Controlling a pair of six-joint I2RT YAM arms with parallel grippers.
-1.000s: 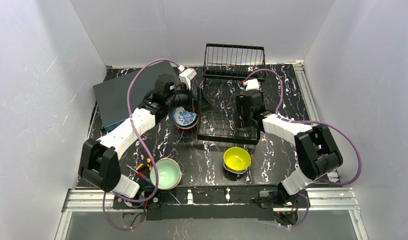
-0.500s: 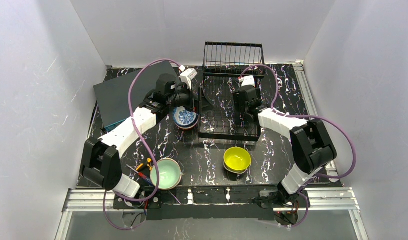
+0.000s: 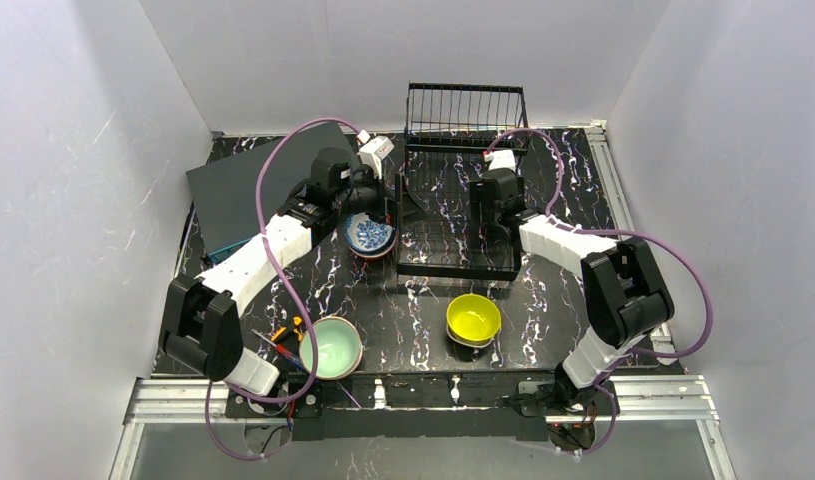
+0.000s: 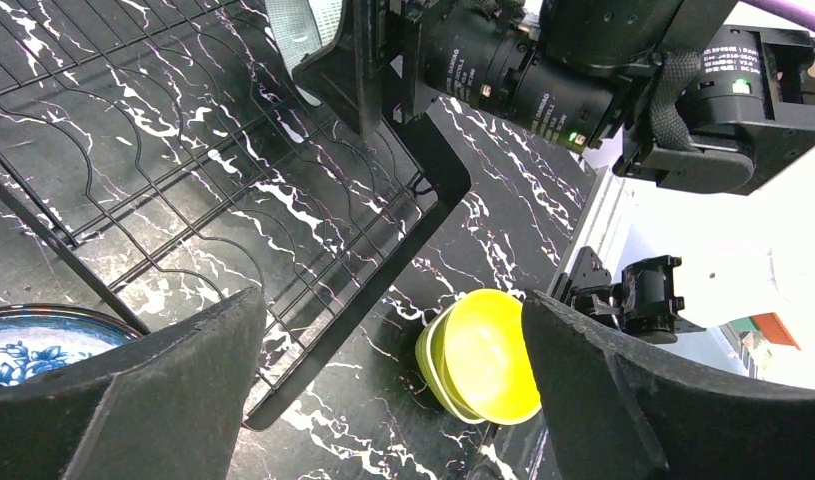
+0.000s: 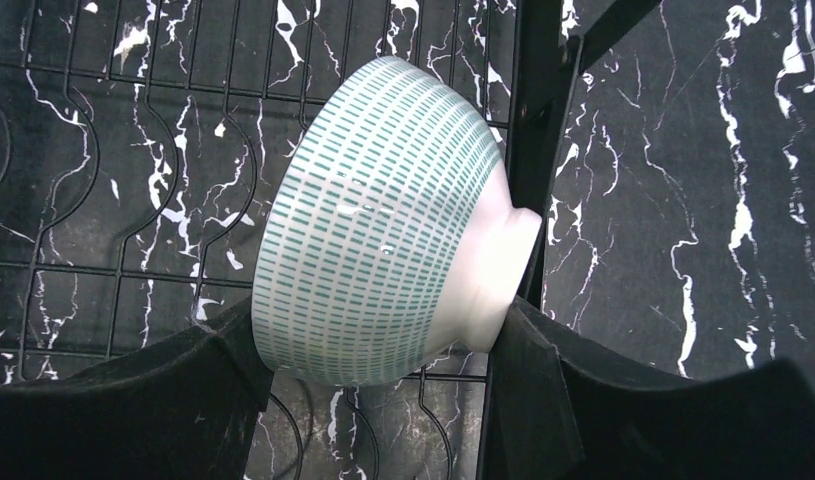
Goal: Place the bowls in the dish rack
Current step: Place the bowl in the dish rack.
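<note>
Surface: black tabletop (image 3: 563,290) veined in white, with an aluminium rail (image 3: 433,392) along its near edge.
Room: plain white walls (image 3: 83,150) close in the left, far and right sides.
Dish rack (image 3: 453,262): black wire, at the far middle of the table; flat base grid toward the arms, upright basket section at its far end.
Grey box (image 3: 253,185): flat and dark, left of the dish rack, against the far-left corner.
Left arm: reaches out to the dish rack's left edge.
Left gripper (image 4: 393,320): jaws wide apart, nothing between them; it hangs over the rack's near-left part.
Patterned bowl (image 3: 368,235): blue and white, upright, just beside the dish rack's left edge, under the left wrist.
Right arm: bent in from the right, wrist over the dish rack's right side.
Right gripper (image 5: 381,335): clamped on a white bowl (image 5: 383,250) with teal dashes.
White bowl, pose: tipped on its side over the rack's base wires and side bar; contact with the rack cannot be told.
Yellow bowl (image 3: 473,318): upright, near the dish rack's near edge; a second rim shows under it.
Mint-green bowl (image 3: 331,347): upright, well apart from the dish rack, toward the left arm's base.
</note>
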